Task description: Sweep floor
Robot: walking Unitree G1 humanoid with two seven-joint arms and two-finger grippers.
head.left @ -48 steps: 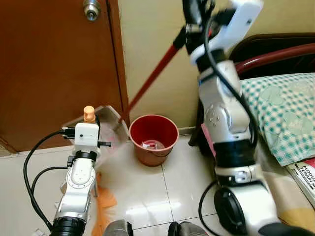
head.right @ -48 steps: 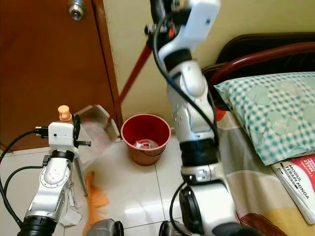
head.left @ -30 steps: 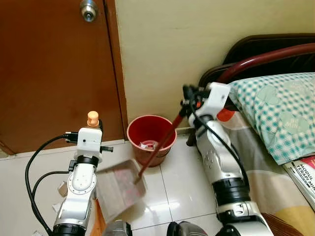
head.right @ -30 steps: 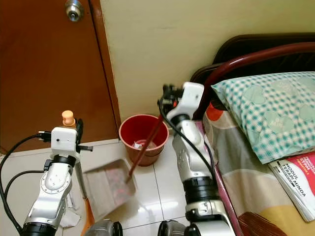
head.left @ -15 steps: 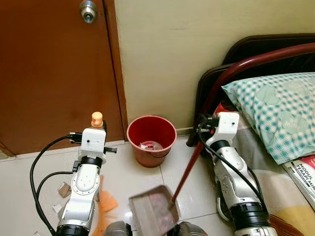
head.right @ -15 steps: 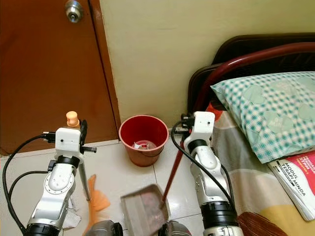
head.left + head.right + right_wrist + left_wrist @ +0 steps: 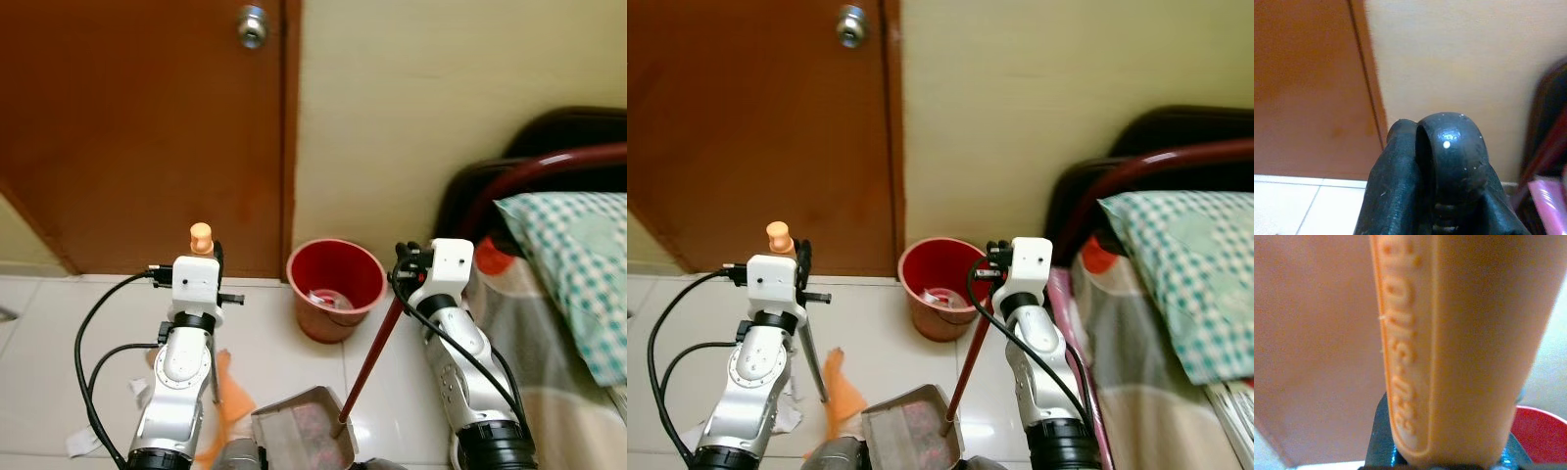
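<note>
An orange broom handle (image 7: 201, 236) stands upright with my left gripper (image 7: 210, 262) shut on it; its orange bristles (image 7: 229, 394) rest on the white tiles. In the left wrist view the orange broom handle (image 7: 1449, 347) is pressed close to the lens. My right gripper (image 7: 404, 264) is shut on the top of a red dustpan handle (image 7: 370, 362). This slants down to the grey dustpan (image 7: 304, 431) lying on the floor by my feet, with dust in it. In the right wrist view the handle's black end cap (image 7: 1449, 142) sticks up between the fingers. A red bucket (image 7: 335, 289) with scraps inside stands against the wall.
A brown door (image 7: 137, 127) with a metal knob (image 7: 253, 26) is at the back left. On the right are a bed with a dark red frame (image 7: 549, 171) and a checked pillow (image 7: 578, 255). Paper scraps (image 7: 83, 446) lie on the tiles at the left.
My right arm has come down from high by the wall, and the dustpan swung from beside the bucket down to the floor by my feet. The camera has shifted; the left arm held still.
</note>
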